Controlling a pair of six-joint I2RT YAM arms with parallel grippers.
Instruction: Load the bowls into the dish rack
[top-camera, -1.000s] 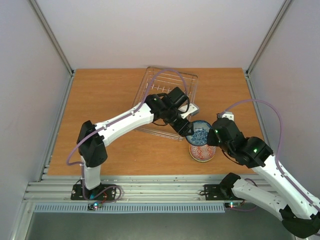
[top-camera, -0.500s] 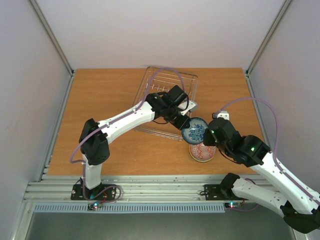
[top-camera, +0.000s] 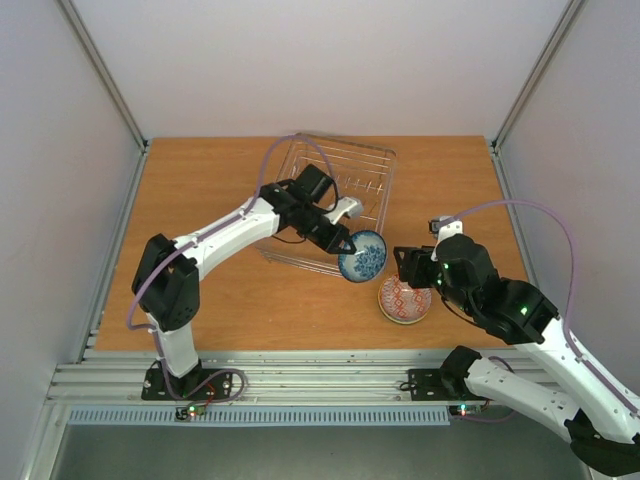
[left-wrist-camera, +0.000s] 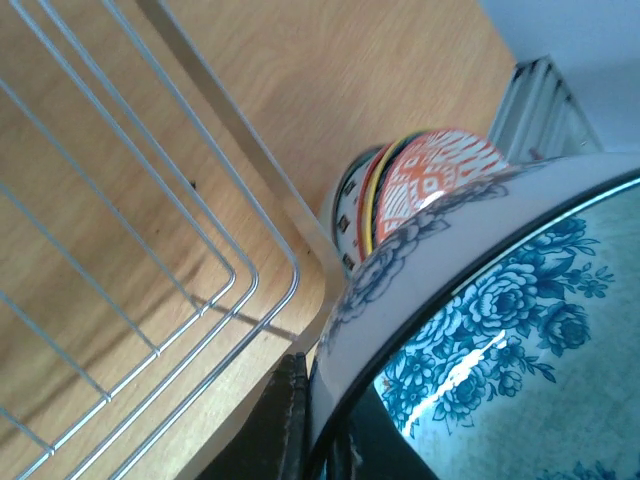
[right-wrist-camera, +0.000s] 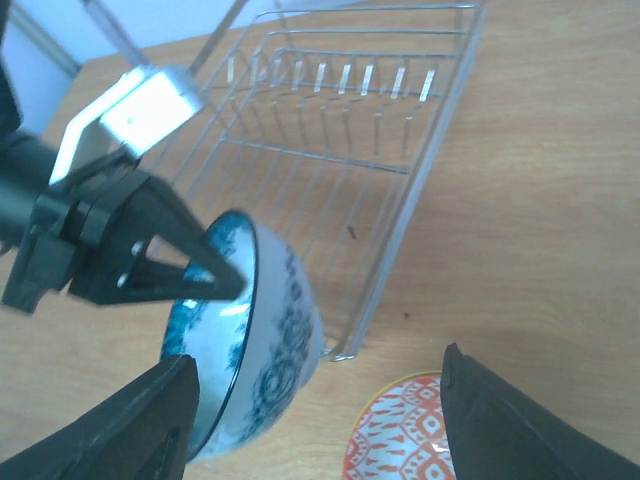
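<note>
Nearest the arms' bases, the right gripper (top-camera: 406, 266) hangs spread wide with nothing between its fingers, just beside a short stack of small round ceramic bowls (top-camera: 405, 300) topped by one with a red-and-white lattice pattern. I judge it stands off there after letting go of the bowl the other arm holds, ready to grip that same bowl again. The stack sits on the wooden table (top-camera: 200, 200) just off the near right corner of the rack, a short reach from where the bowls must go. A little further in, the left gripper (top-camera: 342, 243) is pressed together on the rim of a blue-and-white floral ceramic bowl (top-camera: 362, 256), one finger inside and one outside. It holds the bowl clear of the table and tipped onto its edge, the flowered inside facing out. That tilt looks deliberate to me, since a bowl stood on edge can slide between uprights where a flat one cannot. The bowl hangs at the corner of the see-through wire dish rack (top-camera: 388, 185) and is not yet inside it. Beyond, the row of upright prongs (right-wrist-camera: 330, 80) along the far side holds nothing that I can see.
</note>
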